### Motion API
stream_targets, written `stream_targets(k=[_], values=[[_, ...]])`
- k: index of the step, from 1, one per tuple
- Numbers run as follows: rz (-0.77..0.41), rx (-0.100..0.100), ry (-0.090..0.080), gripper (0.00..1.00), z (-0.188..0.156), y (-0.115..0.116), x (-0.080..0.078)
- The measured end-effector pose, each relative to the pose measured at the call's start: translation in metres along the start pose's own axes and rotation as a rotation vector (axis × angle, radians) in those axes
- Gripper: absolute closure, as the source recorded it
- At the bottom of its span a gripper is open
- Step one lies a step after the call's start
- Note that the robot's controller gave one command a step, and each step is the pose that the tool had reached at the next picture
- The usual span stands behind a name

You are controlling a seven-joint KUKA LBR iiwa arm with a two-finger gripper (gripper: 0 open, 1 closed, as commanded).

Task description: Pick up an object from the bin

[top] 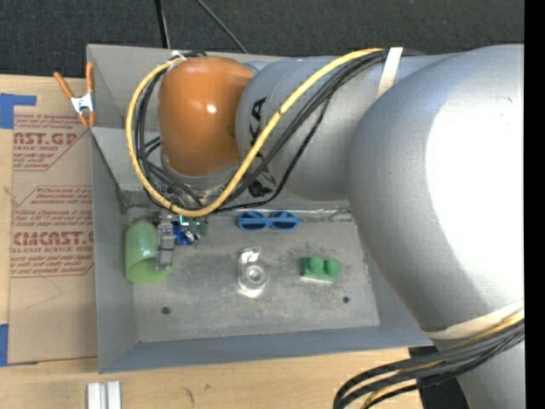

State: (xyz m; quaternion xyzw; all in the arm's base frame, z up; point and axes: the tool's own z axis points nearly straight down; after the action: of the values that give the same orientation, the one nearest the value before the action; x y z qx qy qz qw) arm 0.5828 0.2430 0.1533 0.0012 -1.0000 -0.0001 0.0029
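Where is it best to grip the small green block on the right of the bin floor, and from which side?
Probably from straight above, pinching the green block across its short width, on the two long sides. It lies flat, apart from other things, so both sides are free.

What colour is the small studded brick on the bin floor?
The brick is green, clearest in the camera view.

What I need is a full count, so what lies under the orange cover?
At the edge of the orange cover the gripper sits beside a pale green cup by the bin's left wall. The floor beneath cover and arm is hidden.
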Motion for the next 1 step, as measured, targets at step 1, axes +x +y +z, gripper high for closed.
stream_targets(k=[1], values=[[0.061, -0.003, -0.004, 0.0, 0.0845, -0.0008, -0.01]])
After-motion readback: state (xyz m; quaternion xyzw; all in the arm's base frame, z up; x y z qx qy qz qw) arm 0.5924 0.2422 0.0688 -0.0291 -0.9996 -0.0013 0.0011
